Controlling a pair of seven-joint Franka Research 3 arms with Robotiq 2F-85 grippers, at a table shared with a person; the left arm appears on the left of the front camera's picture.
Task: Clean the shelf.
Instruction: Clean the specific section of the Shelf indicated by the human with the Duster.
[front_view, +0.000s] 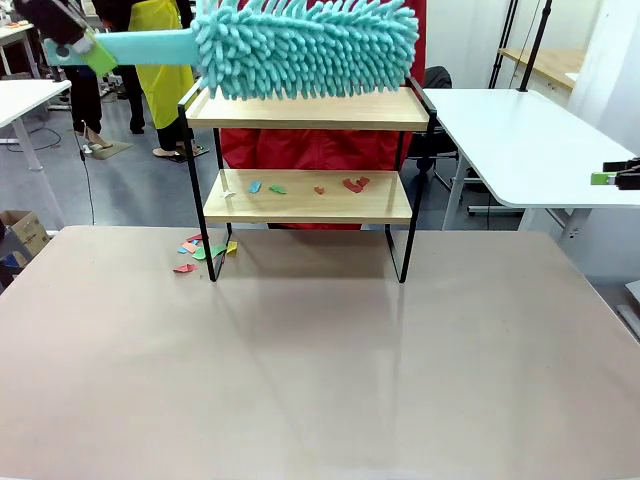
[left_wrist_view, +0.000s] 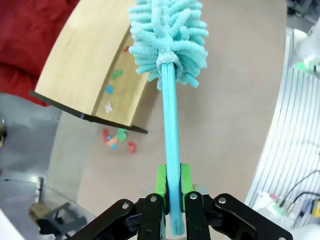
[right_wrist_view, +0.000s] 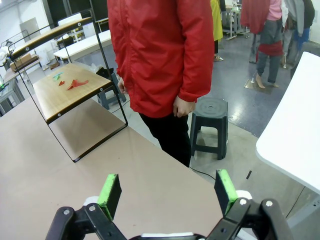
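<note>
**Fluffy duster in the air in front of the shelf**

The shelf (front_view: 300, 208) stands near the far edge of the table (front_view: 320, 380), about in the middle. The left gripper (left_wrist_view: 172, 181) is squeezed tight on the blue handle of a fluffy duster (front_view: 305, 45). Its soft head is in the air, in front of the top board and higher than it. The right gripper (right_wrist_view: 167, 192) is wide open with nothing in it, off by the table's right edge. Little paper bits (front_view: 315, 187) lie on the lower board. Other scraps (front_view: 198, 250) lie on the table by the front left leg. The shelf looks light and stiff on thin legs, so a hard push could slide or tip it. The black side rails look best for holding it steady.
</note>
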